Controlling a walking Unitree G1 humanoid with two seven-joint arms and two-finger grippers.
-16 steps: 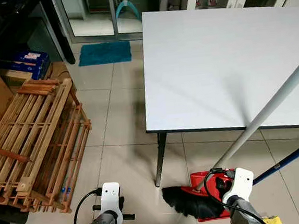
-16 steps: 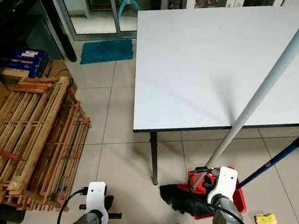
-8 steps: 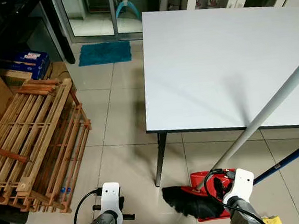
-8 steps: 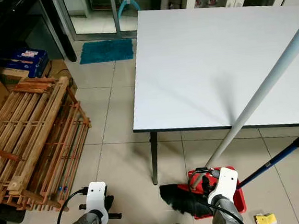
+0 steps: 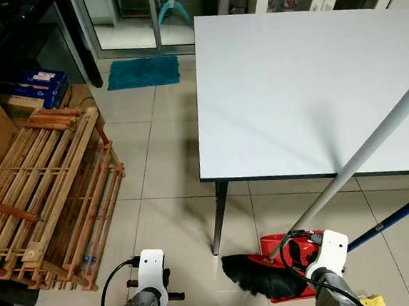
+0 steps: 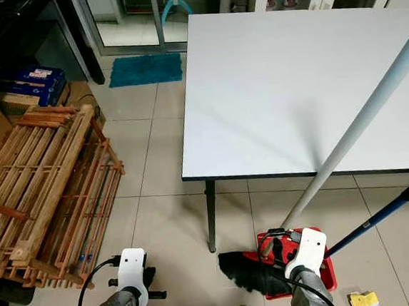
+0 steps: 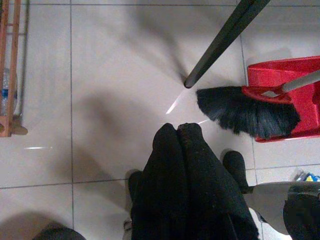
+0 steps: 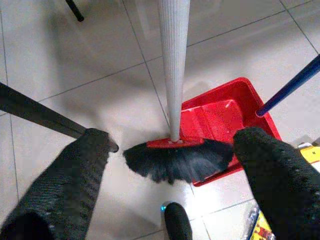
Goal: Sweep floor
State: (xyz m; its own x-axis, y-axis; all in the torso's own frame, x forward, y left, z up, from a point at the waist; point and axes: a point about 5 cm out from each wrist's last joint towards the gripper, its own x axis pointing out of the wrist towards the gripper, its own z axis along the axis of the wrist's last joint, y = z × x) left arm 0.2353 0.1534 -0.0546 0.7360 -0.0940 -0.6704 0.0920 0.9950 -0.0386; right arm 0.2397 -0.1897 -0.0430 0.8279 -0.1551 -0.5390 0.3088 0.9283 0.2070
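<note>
At the lower right of the head view, the black-bristled broom with a grey-white pole (image 5: pixel 269 282) rests its bristles at the open mouth of the red plastic dustpan (image 5: pixel 284 246) on the beige tiled floor (image 5: pixel 174 220). My right gripper (image 8: pixel 175 165) is spread wide around the pole without touching it. My left gripper (image 7: pixel 177 131) is pressed together, low at the centre.

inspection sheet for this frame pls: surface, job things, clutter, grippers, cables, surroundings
Surface: beige tiled floor; debris too small to tell.
Job's things: broom, black bristles at the red dustpan mouth; grey handle leans up over the white table; blue handle rises from the dustpan.
Clutter: yellow packet on the floor.
Grippers: left gripper shut, empty; right gripper open, fingers either side of the broom head.
Cables: black cable at left wrist.
Surroundings: wooden rack, teal mat.
</note>
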